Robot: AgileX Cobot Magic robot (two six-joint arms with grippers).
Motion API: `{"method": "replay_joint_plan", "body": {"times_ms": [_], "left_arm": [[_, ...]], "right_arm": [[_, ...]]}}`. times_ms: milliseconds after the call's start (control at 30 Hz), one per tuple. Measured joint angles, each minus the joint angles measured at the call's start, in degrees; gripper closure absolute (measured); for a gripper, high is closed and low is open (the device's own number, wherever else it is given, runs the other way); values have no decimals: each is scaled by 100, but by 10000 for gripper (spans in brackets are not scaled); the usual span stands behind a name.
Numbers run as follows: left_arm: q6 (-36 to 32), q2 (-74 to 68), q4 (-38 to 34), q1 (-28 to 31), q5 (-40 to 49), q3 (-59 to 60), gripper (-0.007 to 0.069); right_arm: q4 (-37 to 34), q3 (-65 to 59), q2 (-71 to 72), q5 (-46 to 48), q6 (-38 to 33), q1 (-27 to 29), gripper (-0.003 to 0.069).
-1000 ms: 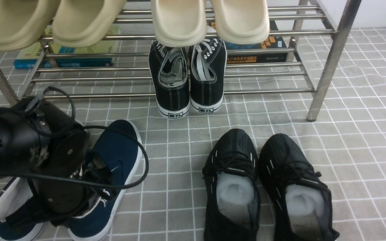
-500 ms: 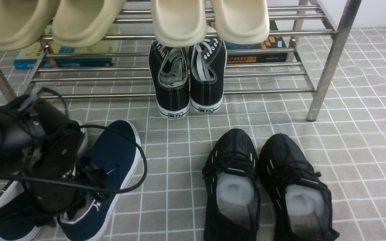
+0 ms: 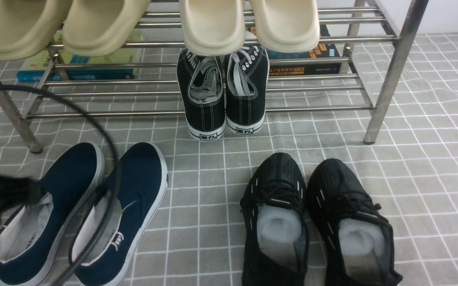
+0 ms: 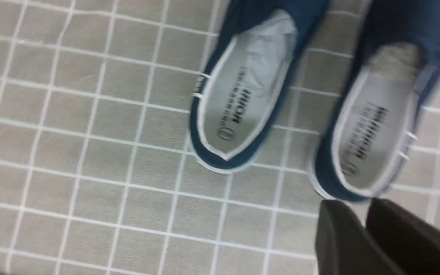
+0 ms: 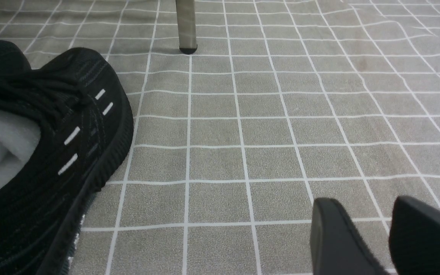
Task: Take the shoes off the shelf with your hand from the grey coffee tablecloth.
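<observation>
Navy shoes (image 3: 141, 190) — two, cream clogs (image 3: 213, 28) — four

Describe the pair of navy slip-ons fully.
The navy slip-ons look like canvas, with white rubber-looking soles, pale grey lining and printed insoles; one shows a white stitched mark beside its opening. Both stand upright and empty on the grey gridded cloth, side by side at the robot's left, toes angled toward the rack. The left claw holds neither.
</observation>
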State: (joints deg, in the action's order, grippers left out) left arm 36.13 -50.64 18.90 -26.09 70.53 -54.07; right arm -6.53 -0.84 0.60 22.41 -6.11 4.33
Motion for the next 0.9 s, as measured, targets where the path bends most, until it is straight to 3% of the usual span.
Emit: {"method": "replay_joint_plan", "body": {"times_ms": [33, 100, 133, 400, 900], "left_arm": [[-306, 471, -268, 0, -2, 100, 580], [-511, 834, -536, 0, -148, 242, 608], [-715, 1369, -767, 0, -664, 545, 621], [-807, 2571, -912, 0, -3406, 2042, 623], [-928, 2623, -824, 0, -3747, 2502, 610]], "right_arm": [[0, 0, 0, 0, 0, 0, 420], [0, 0, 0, 0, 0, 0, 420], [0, 0, 0, 0, 0, 0, 420], [0, 0, 0, 0, 0, 0, 420], [0, 0, 0, 0, 0, 0, 420]]}}
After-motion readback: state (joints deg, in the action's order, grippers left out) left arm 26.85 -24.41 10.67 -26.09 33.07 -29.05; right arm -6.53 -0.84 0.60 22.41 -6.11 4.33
